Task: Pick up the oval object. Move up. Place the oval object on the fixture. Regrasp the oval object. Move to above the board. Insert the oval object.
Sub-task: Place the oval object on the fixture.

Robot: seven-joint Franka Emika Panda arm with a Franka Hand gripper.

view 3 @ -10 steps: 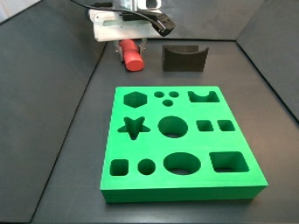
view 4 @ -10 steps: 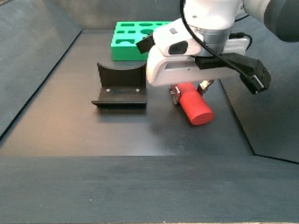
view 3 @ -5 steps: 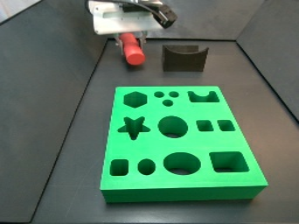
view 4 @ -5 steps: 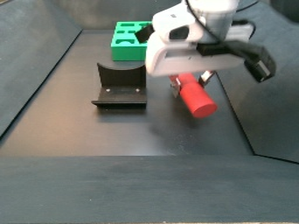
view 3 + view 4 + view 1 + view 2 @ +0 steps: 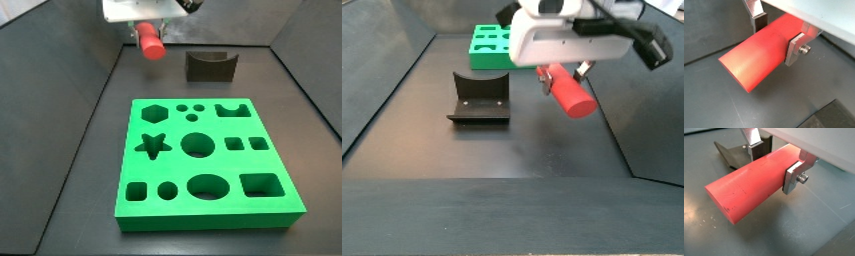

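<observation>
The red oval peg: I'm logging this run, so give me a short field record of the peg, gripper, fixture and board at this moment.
oval peg: red oval peg, held off the floor, level
gripper: gripper shut on the peg, silver fingers on both sides
fixture: dark fixture on the floor, nothing on it, beside the gripper
board: green board, all visible holes empty
task stage: peg lifted, not yet on the fixture
</observation>
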